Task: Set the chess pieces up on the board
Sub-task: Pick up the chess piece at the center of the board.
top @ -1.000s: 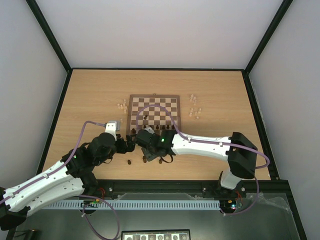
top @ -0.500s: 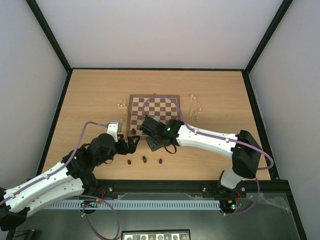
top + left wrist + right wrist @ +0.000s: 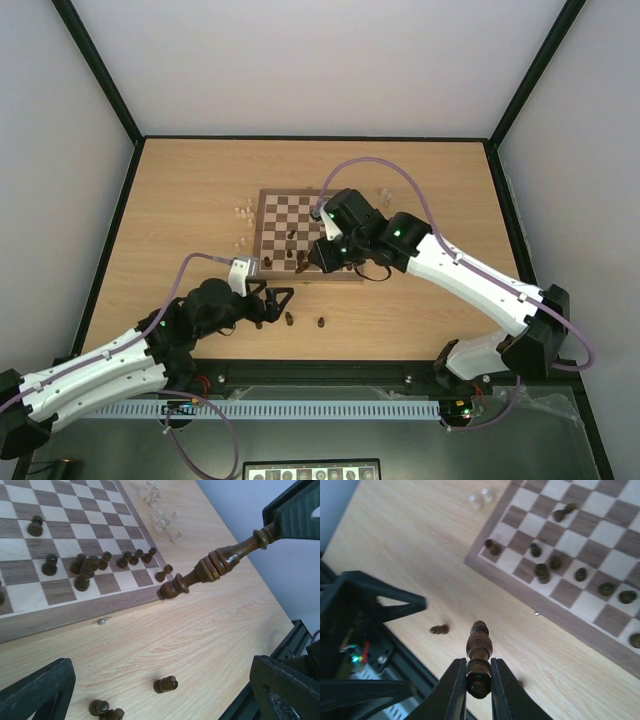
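Observation:
My right gripper (image 3: 479,666) is shut on the top of a tall dark chess piece (image 3: 479,642), which it holds in the air over the near edge of the board (image 3: 262,218). The left wrist view shows that same held piece (image 3: 220,562) tilted above the board's border (image 3: 75,612). Several dark pieces (image 3: 82,570) stand or lie on the board's near rows. My left gripper (image 3: 276,301) is open, well above the table, with a dark piece (image 3: 165,684) standing below, seen between its fingers (image 3: 35,690) and untouched.
Two more dark pieces (image 3: 105,710) lie on the table by the left finger. Cream pieces (image 3: 244,212) cluster left of the board, and other cream pieces (image 3: 162,520) cluster right of it. The table's front rail (image 3: 330,368) is close.
The right gripper has swung from the loose pieces near the front edge up to the board's near side, carrying the dark piece. The left gripper has slid right toward the loose dark pieces.

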Controlling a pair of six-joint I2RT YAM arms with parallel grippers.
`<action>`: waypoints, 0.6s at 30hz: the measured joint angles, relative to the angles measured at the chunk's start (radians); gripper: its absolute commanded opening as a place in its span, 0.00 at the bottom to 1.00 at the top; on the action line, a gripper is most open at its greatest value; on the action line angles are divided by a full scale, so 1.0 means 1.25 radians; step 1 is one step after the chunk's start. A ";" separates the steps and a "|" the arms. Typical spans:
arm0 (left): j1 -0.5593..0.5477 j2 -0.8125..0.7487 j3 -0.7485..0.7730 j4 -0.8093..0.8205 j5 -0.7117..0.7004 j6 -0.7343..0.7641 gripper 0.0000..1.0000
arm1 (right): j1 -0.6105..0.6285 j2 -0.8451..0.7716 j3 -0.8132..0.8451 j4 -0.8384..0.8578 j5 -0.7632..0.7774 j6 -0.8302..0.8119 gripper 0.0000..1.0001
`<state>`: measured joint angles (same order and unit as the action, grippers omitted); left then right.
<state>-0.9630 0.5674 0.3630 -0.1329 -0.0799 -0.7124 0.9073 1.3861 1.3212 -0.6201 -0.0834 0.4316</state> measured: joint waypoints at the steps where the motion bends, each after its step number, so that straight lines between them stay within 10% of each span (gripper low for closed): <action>1: -0.009 0.009 0.000 0.010 -0.001 0.002 0.98 | 0.000 -0.003 0.000 0.002 -0.021 -0.002 0.14; 8: -0.114 0.092 0.000 0.039 -0.087 0.019 0.93 | 0.000 -0.015 0.000 0.014 -0.148 -0.016 0.14; 18: -0.233 0.180 0.038 0.033 -0.240 0.036 0.60 | -0.002 -0.042 -0.028 0.023 -0.223 -0.023 0.14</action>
<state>-1.2549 0.7921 0.4103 -0.0917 -0.3805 -0.6674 0.9043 1.3342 1.2861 -0.5911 -0.3618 0.4034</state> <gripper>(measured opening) 0.637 0.141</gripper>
